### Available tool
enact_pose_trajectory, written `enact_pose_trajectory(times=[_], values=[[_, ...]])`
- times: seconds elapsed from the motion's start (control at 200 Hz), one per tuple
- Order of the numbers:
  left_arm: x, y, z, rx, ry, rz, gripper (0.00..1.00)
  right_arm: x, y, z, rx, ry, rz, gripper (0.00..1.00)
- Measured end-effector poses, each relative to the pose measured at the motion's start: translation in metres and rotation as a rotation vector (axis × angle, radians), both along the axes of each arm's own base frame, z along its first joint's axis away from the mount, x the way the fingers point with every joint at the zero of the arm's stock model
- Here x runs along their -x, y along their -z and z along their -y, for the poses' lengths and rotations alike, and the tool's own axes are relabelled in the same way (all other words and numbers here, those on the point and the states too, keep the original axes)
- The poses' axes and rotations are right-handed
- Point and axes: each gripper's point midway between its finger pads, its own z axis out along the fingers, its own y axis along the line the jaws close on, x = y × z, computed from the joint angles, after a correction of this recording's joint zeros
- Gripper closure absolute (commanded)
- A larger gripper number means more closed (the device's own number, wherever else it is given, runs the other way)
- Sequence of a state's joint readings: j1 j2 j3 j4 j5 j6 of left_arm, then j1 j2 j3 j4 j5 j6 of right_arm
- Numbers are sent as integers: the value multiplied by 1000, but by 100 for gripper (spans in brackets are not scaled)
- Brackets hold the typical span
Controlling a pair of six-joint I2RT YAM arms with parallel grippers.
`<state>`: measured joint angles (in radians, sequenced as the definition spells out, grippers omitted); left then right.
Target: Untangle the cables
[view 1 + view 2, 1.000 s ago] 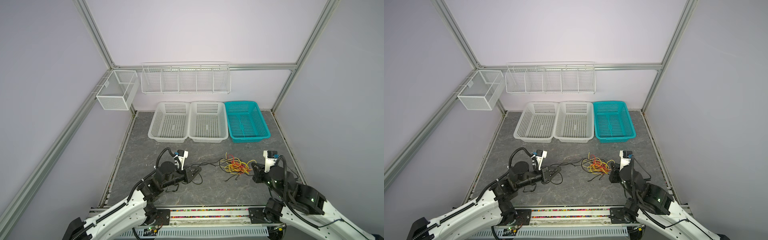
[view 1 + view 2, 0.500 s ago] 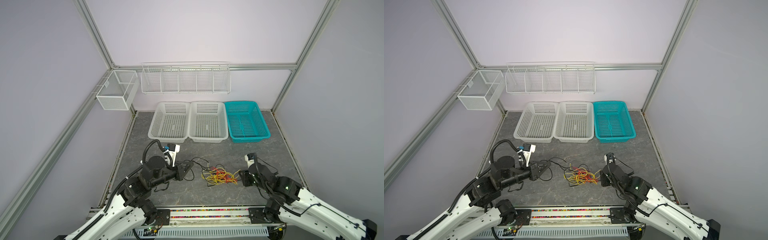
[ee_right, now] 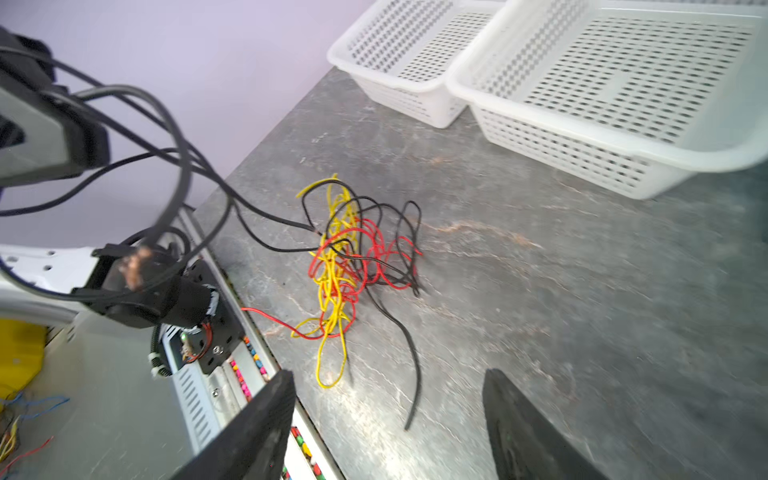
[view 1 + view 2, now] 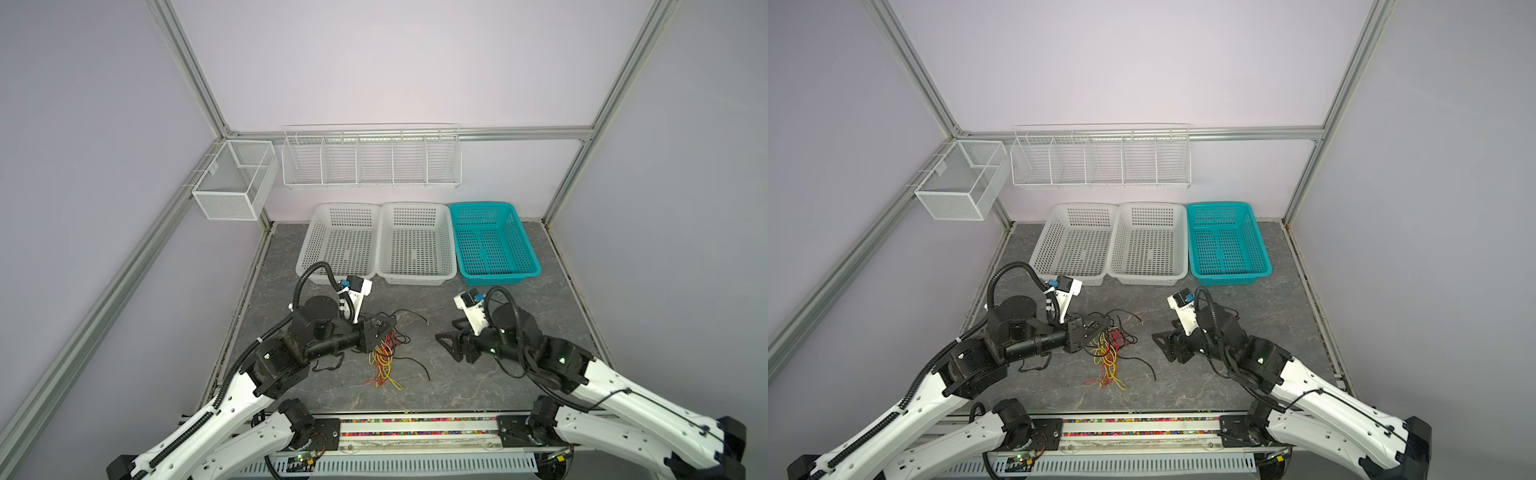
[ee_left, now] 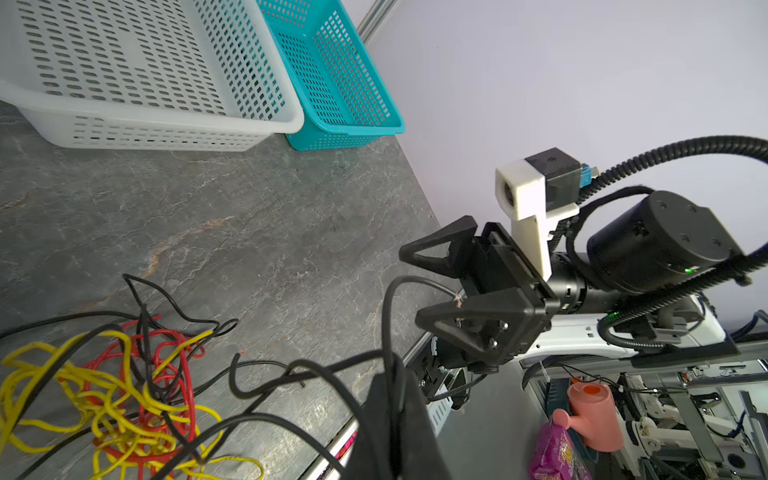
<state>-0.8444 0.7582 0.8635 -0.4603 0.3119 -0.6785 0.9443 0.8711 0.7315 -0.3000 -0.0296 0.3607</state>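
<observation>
The cables (image 4: 384, 359) (image 4: 1108, 353) are a tangle of red, yellow and black wires lying on the grey table in both top views. My left gripper (image 4: 384, 326) (image 4: 1096, 326) hangs just above the tangle, shut on a black cable. In the left wrist view that black strand runs up past the left gripper (image 5: 395, 399) at the bottom of the frame, and the cables (image 5: 124, 374) lie at the lower left. My right gripper (image 4: 446, 343) (image 4: 1160, 338) (image 5: 409, 286) stands open and empty, to the right of the tangle. In the right wrist view the right gripper (image 3: 386, 415) frames bare table, with the cables (image 3: 345, 257) ahead of it.
Two white baskets (image 4: 338, 245) (image 4: 415, 245) and a teal basket (image 4: 492, 241) stand in a row at the back of the table. A wire rack (image 4: 370, 158) and a mesh box (image 4: 232, 183) hang on the walls. The table's front rail (image 4: 415, 424) runs between the arm bases.
The right gripper moved left with the tangle, then opened and let it go. The tangle now lies further left, under the left gripper, which stays shut and has risen slightly.
</observation>
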Motion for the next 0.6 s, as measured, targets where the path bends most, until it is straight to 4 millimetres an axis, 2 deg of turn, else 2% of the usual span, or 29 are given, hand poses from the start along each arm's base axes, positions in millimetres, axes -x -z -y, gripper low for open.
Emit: enact_pose_trajectory(times=[0.315,0.49,0.535,0.6], values=[[0,-25,8,110,14,16,100,6,4,-68,-87,-165,49,29],[0,-35,12,165,22,12,100,7,21,-92,-73,-193,68,34],[1,-37,12,173,25,10,100,5,27,-97,-58,-192,71,39],[1,-39,13,182,26,11,100,3,34,-101,-42,-186,88,56]])
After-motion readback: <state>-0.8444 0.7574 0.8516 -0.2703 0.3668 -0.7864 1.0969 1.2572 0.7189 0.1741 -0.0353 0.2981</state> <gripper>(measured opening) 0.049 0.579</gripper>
